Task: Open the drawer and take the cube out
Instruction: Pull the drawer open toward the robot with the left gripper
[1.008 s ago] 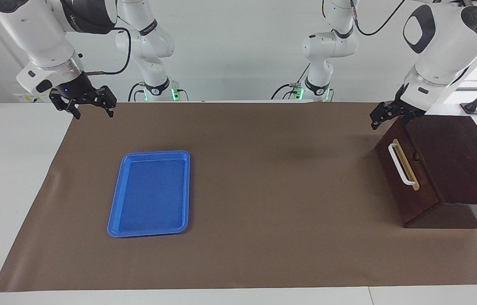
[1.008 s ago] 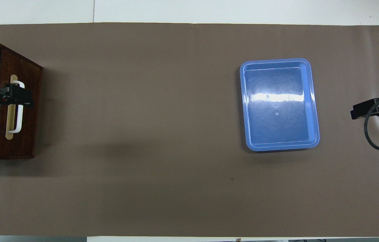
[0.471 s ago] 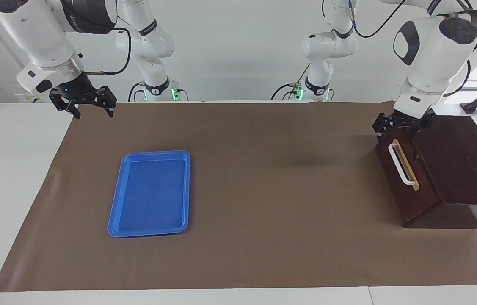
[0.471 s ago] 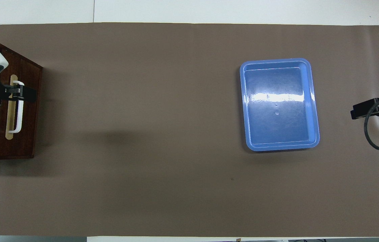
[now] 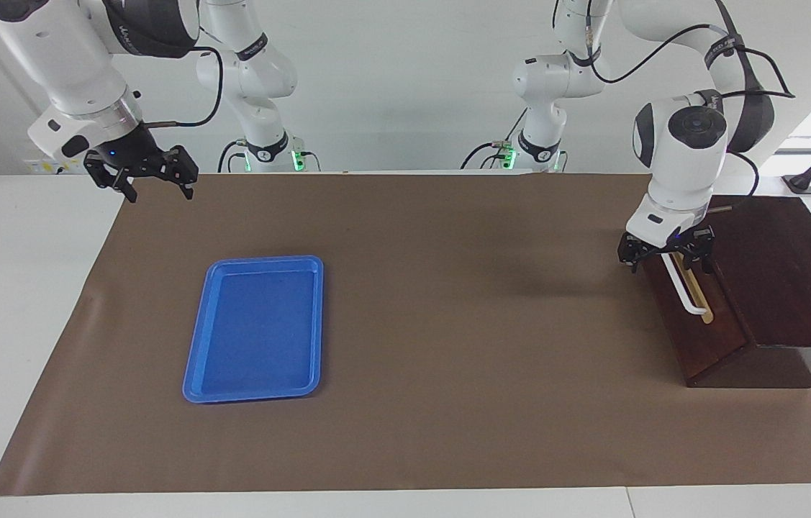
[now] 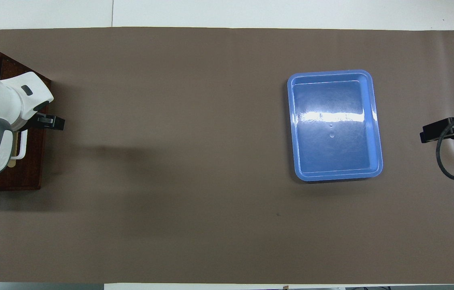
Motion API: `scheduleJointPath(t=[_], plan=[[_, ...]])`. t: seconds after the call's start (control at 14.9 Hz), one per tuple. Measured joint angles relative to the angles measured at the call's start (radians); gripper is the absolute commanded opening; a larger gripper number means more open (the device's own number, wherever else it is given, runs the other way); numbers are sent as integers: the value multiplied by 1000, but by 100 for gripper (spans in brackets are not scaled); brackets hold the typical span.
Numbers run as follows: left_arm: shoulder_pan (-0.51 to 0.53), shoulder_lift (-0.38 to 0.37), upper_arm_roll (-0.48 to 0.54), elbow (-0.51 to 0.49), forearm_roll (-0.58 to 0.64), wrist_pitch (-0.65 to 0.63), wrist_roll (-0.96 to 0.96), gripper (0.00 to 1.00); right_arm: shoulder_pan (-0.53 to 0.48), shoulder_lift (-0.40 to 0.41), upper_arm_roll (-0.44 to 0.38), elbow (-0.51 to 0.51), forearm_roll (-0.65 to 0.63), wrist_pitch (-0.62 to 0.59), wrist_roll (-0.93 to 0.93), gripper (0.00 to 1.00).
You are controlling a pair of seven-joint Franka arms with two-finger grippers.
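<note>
Drawer (image 5: 700, 324) closed, flush in its dark box (image 5: 779, 273) at the left arm's end of the table. Cube not visible anywhere.

Left gripper (image 5: 666, 257) is down at the drawer front, fingers spread apart, above the white handle (image 5: 686, 291). One finger hangs on the mat side of the bar, the other on the box side. Neither finger touches the bar; nothing is gripped. The handle runs along the pale wood strip (image 5: 700, 302). In the overhead view the left arm's white wrist covers most of the drawer front; only one black fingertip (image 6: 55, 123) pokes out past the drawer edge over the brown mat (image 6: 210, 161).

Right gripper (image 5: 153, 183) hangs in the air over the mat's edge at the right arm's end, fingers spread, holding nothing; that arm waits. Blue tray (image 5: 255, 328) lies on the mat, well apart from both sets of jaws, closer to the right one. Tray holds nothing.
</note>
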Motion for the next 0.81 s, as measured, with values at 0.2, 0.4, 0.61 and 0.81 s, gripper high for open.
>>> scheduleJointPath(t=[0.2,0.4,0.61,0.81], plan=[[35,28,5,-31,28,87,0,100,0,0,0,0,0,-14,0,100],[60,35,4,-75,31,161,-1,100,0,0,0,0,0,-37,0,100],[55,44,-5,-108,32,213,-108,100,0,0,2,0,0,-38,0,100],[-38,61,-6,-106,39,225,-283,100,0,0,2,0,0,-38,0,100]])
